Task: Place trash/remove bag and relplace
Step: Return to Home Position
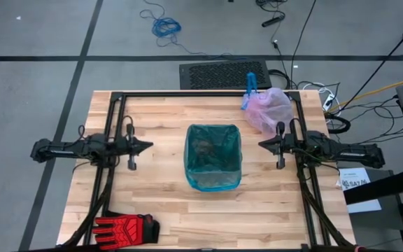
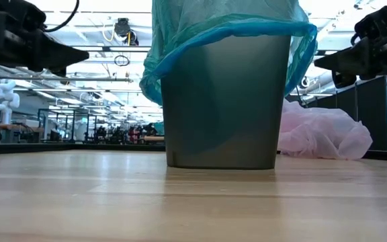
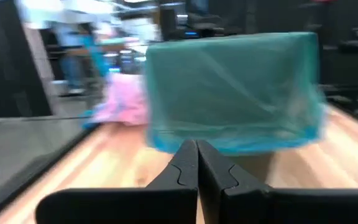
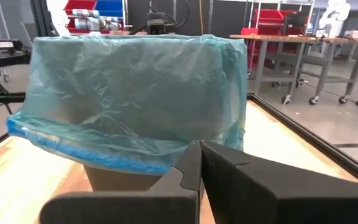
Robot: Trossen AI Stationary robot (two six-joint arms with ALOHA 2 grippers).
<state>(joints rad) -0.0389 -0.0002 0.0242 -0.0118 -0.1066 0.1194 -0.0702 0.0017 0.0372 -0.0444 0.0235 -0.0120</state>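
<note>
A grey bin point(image 2: 222, 107) stands mid-table, lined with the teal-green plastic bag point(image 1: 213, 155), whose rim is folded over the bin's top edge point(image 4: 129, 93). The pale pink bag point(image 1: 270, 108) with its blue tie lies bunched on the table at the far right point(image 2: 321, 133). No loose trash shows on the table. My left gripper point(image 1: 148, 146) is shut, level, left of the bin point(image 3: 197, 152). My right gripper point(image 1: 262, 143) is shut, level, right of the bin point(image 4: 201, 152). Neither touches anything.
A red-and-black glove point(image 1: 126, 228) lies at the near left corner. A black frame point(image 1: 201, 94) runs along the table's far edge and sides. Bare wood lies in front of the bin and on both its sides.
</note>
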